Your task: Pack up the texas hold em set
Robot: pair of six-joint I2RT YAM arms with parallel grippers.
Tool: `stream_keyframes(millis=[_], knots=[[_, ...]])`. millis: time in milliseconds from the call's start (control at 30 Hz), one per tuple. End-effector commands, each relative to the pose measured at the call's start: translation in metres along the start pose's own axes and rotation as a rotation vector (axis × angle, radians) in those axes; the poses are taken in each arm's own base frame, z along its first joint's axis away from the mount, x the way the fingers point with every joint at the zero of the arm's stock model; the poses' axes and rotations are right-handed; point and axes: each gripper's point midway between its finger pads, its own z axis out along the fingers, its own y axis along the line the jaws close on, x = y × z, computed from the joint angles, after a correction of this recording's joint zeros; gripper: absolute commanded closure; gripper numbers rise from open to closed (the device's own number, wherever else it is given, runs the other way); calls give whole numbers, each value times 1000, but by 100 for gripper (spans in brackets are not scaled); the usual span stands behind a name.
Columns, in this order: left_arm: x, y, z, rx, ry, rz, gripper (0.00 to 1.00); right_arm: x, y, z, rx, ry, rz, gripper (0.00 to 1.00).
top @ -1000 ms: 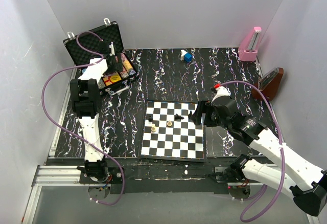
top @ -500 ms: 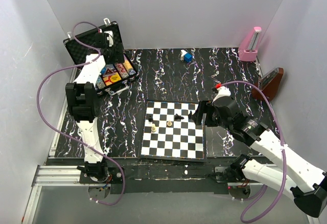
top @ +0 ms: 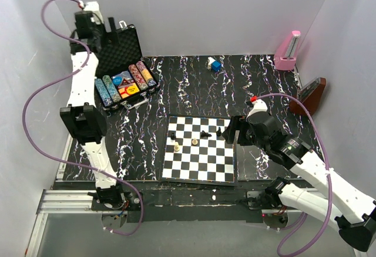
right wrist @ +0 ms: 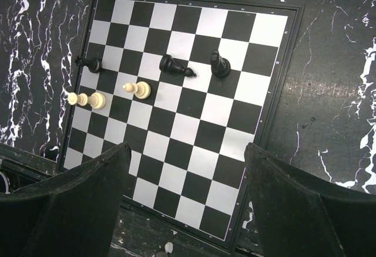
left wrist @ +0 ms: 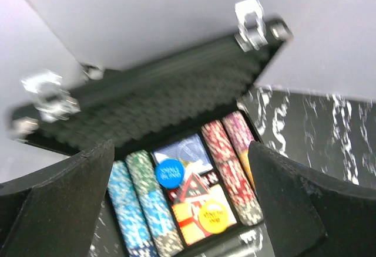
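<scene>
The black hinged case [top: 117,48] stands open at the far left, its foam-lined lid upright. Its tray holds rows of multicoloured poker chips [top: 107,91], a red-yellow card box [top: 128,91], a blue disc [top: 119,81] and a yellow disc [top: 130,88]. My left gripper [top: 106,31] is raised high at the lid's left end, open and empty. In the left wrist view my gripper [left wrist: 182,210] frames the lid [left wrist: 164,98], chips [left wrist: 141,204], card box [left wrist: 197,210], blue disc [left wrist: 170,173] and yellow disc [left wrist: 213,217]. My right gripper [top: 228,132] is open and empty above the chessboard's right edge, and it also shows in the right wrist view [right wrist: 188,198].
A black-and-white chessboard [top: 200,148] with a few pieces lies at centre front, also in the right wrist view [right wrist: 194,93]. A pink metronome [top: 289,51] and a brown metronome [top: 311,95] stand at the right wall. A small blue-white object [top: 214,64] lies at the back. Silver latches [left wrist: 251,19] top the lid.
My left arm has lifted from over the case's tray and swung up and back to the lid's left end. The right arm has barely moved.
</scene>
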Motion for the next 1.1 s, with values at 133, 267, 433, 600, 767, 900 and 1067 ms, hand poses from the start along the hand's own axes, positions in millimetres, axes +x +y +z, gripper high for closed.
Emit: stream_keyframes(millis=[133, 267, 433, 600, 767, 900, 1067], knots=[[-59, 48, -6, 18, -163, -47, 2, -4, 0, 5, 5, -19, 6, 15], [-65, 48, 6, 60, -204, -50, 2, -6, 3, 9, 6, -9, 1, 15], [-65, 38, 24, 125, -226, -24, 2, -5, 9, 15, -7, 9, 0, 15], [-57, 39, 44, 135, -237, -8, 2, -3, 12, 20, -10, 30, -2, 15], [-35, 40, 68, 140, -202, -15, 2, -4, 13, 22, -8, 32, -5, 15], [-13, 36, 79, 151, -150, -31, 2, -4, 13, 23, -4, 37, -7, 15], [10, 27, 77, 149, -88, -39, 2, -3, 14, 23, -12, 34, -3, 15]])
